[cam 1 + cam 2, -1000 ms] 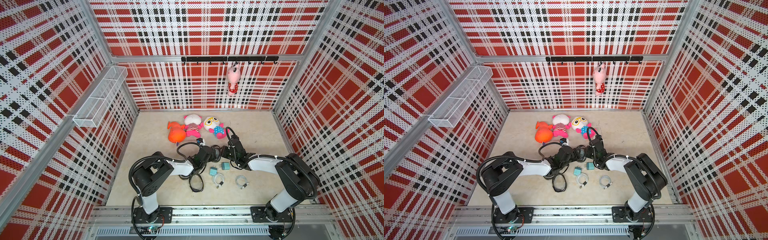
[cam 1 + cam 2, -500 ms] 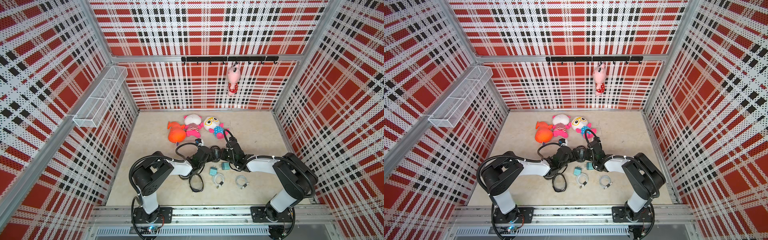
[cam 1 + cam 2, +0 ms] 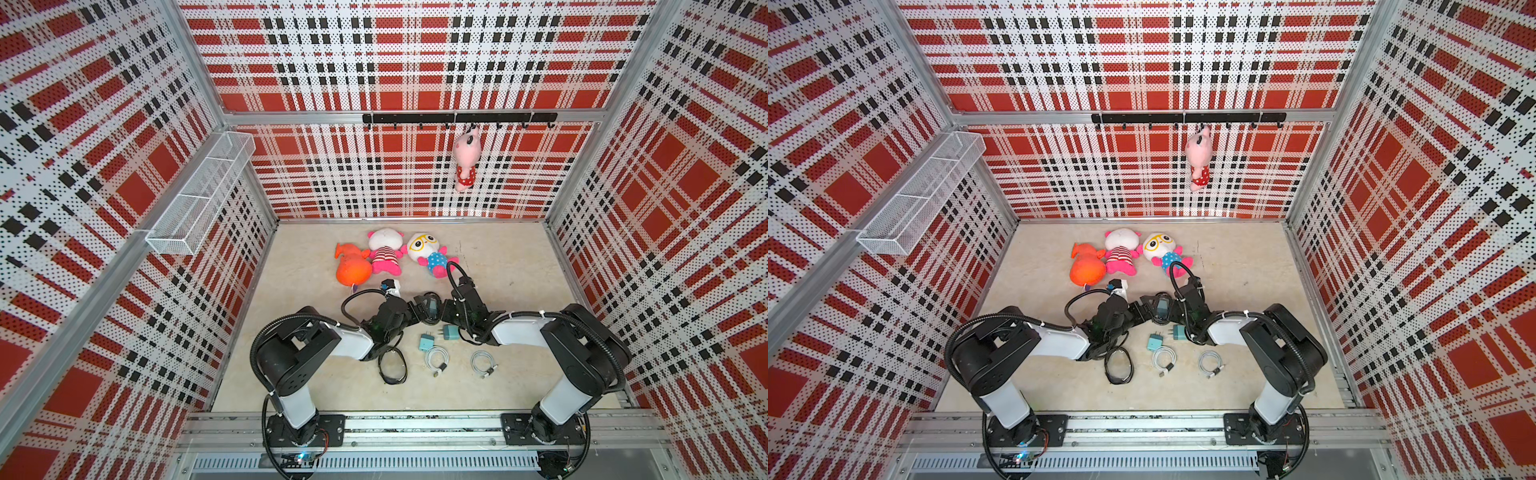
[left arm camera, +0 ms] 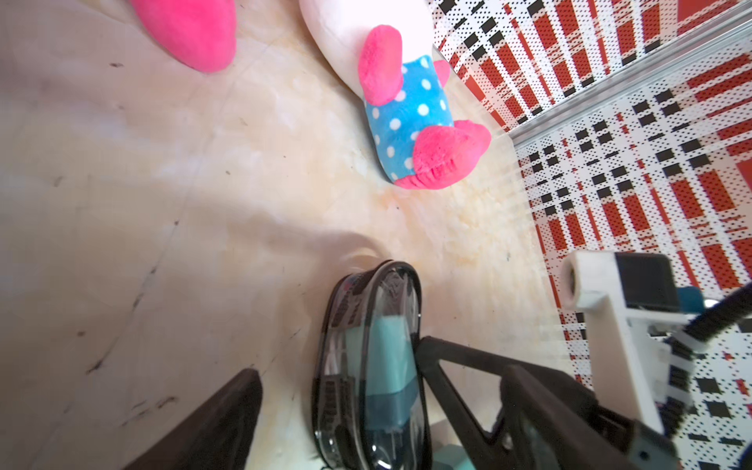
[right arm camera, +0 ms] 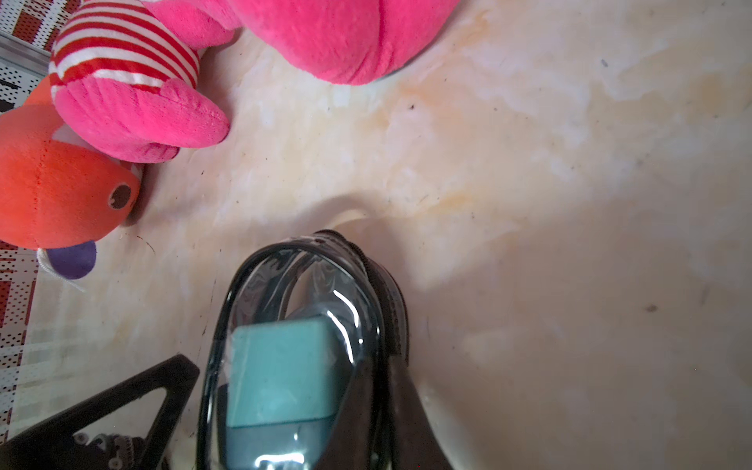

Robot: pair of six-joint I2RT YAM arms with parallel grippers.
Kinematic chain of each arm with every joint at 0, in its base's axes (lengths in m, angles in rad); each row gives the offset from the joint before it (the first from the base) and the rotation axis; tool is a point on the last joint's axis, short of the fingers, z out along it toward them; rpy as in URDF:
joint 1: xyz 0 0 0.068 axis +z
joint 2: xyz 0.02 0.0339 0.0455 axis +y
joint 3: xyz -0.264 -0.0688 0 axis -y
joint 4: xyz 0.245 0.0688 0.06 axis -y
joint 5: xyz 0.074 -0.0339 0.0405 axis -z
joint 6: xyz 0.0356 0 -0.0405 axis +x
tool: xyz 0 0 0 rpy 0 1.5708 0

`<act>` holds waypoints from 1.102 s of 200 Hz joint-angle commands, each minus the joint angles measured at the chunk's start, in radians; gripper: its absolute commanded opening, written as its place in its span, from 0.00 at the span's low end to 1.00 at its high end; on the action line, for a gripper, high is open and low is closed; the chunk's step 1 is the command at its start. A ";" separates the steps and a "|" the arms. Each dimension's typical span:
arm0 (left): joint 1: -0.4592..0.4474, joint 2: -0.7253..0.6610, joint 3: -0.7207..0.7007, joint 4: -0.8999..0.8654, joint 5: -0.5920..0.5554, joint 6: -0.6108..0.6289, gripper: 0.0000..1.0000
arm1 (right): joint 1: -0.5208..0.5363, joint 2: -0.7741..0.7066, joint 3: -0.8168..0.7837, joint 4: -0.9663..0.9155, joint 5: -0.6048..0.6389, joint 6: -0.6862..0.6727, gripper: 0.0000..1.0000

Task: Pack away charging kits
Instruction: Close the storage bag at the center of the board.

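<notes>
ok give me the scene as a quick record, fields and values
case between grippers: black zip case, teal plug adapter inside
left gripper: open, astride the case
right gripper: jaws flank the case, grip unclear
loose: two teal plug adapters, two coiled white cables
second zip case: lying beside left arm
plush toys: three lying, one hanging

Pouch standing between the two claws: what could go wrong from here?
1. The pouch stands on its thin edge. The left claw is open, so only the right claw seems to pinch it. It might tip or slip, with the plug inside.
2. A loose plug lies close beside the right arm; a low sweep could knock it away.
</notes>
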 commanded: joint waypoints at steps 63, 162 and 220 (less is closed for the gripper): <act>0.069 0.146 0.087 0.031 0.144 -0.051 0.86 | -0.008 0.057 -0.015 0.032 0.014 -0.003 0.00; 0.069 0.211 0.160 -0.030 0.193 -0.046 0.77 | -0.026 0.094 -0.036 0.081 0.006 -0.004 0.00; 0.068 0.218 0.165 -0.042 0.232 -0.042 0.70 | -0.028 0.091 -0.055 0.107 0.006 -0.012 0.00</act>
